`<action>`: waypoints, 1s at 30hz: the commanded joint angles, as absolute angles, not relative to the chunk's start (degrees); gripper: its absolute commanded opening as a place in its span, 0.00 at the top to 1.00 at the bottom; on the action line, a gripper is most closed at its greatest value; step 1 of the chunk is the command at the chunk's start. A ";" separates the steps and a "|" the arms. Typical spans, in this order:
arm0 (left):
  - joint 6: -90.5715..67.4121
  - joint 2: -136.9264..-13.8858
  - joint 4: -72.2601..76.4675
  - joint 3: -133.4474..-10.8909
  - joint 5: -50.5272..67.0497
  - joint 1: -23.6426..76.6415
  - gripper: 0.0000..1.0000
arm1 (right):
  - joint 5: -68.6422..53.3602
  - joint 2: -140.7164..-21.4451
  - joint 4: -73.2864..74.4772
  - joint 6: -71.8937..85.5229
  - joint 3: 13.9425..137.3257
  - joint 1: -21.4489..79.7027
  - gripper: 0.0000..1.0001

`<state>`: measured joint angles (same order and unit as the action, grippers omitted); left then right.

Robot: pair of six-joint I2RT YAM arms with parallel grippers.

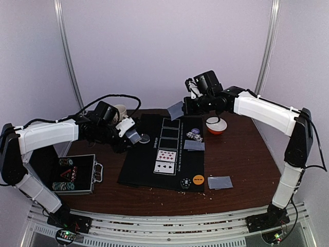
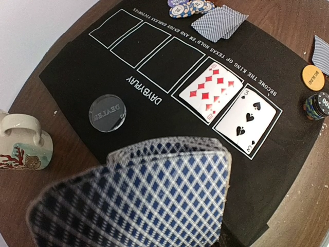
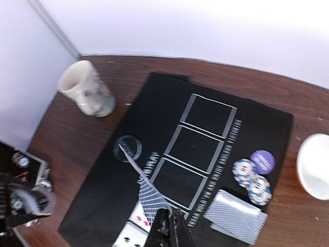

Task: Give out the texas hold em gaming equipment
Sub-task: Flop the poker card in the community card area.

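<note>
My left gripper (image 1: 129, 133) is shut on a deck of blue-checked playing cards (image 2: 139, 195), which hides its fingers in the left wrist view. It hangs over the left edge of the black mat (image 1: 139, 164). My right gripper (image 3: 172, 220) is shut on one card (image 3: 147, 191), held back-up and tilted above the mat's far end; the top view shows this card (image 1: 176, 110) too. The ten of diamonds (image 2: 211, 90) and three of spades (image 2: 248, 120) lie face-up in two of the mat's boxes. A clear dealer disc (image 2: 107, 112) rests on the mat.
Chips (image 3: 252, 177), a purple disc (image 3: 262, 160) and two face-down cards (image 3: 237, 216) lie at the mat's right edge. An orange disc (image 1: 198, 179), a chip stack (image 1: 185, 182) and more cards (image 1: 220, 182) sit nearer. The mug (image 1: 121, 110), bowl (image 1: 216, 125) and chip case (image 1: 72, 175) flank the mat.
</note>
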<state>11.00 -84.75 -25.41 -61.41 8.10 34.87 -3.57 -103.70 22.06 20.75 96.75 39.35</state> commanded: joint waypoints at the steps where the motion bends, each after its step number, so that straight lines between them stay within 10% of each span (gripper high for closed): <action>1: 10.89 -83.76 -23.24 -62.84 7.98 34.48 0.58 | 19.72 -108.84 35.89 24.98 101.12 40.43 1.00; 20: 10.92 -83.85 -23.23 -62.84 8.37 34.47 0.58 | 47.86 -134.42 47.04 16.86 121.60 50.30 1.00; 30: 10.96 -83.94 -23.24 -62.84 8.54 34.52 0.58 | 38.41 -139.51 43.75 14.49 122.20 51.10 1.00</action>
